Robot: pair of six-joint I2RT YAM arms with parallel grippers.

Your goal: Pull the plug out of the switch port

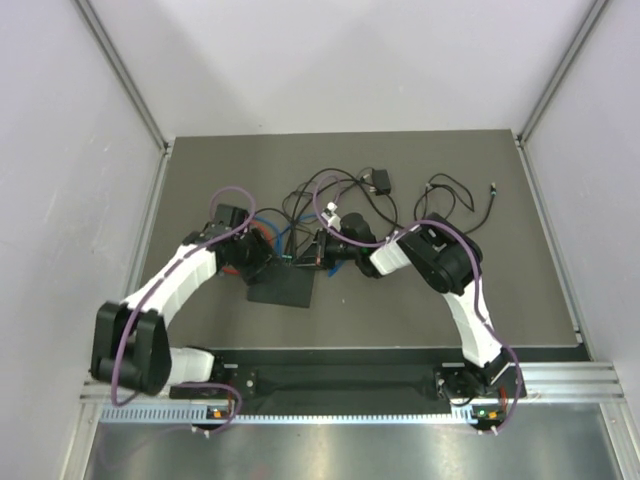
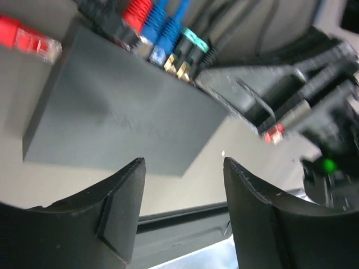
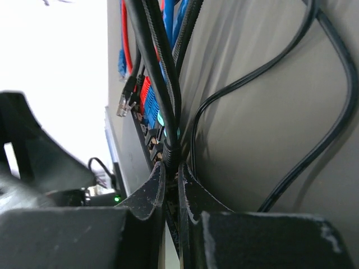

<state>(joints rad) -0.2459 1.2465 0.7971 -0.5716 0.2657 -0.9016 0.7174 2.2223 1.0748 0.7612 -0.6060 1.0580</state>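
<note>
Right wrist: right gripper (image 3: 171, 168) is clenching black cable plug (image 3: 170, 150) at flat matte-black switch box (image 1: 283, 288), lying mid-way across dark counter (image 1: 480, 310), toward near edge; left gripper (image 2: 184, 162) is hovering released over box.

I'm standing in a robotics lab test cell, not a home or a shop. Plain white panels (image 1: 60, 150) are closing the bench in on three sides, held by aluminium posts (image 1: 123, 75). A dark grey tabletop (image 1: 520, 290) is lying inside, and a left arm (image 1: 175, 280) and a right arm (image 1: 470, 320) are sitting bolted to aluminium framing (image 1: 570, 380) at its near edge, purple wiring (image 1: 118, 345) looping along them. Red and blue network cables (image 2: 160, 25) are running into a flat black box (image 1: 283, 288)
</note>
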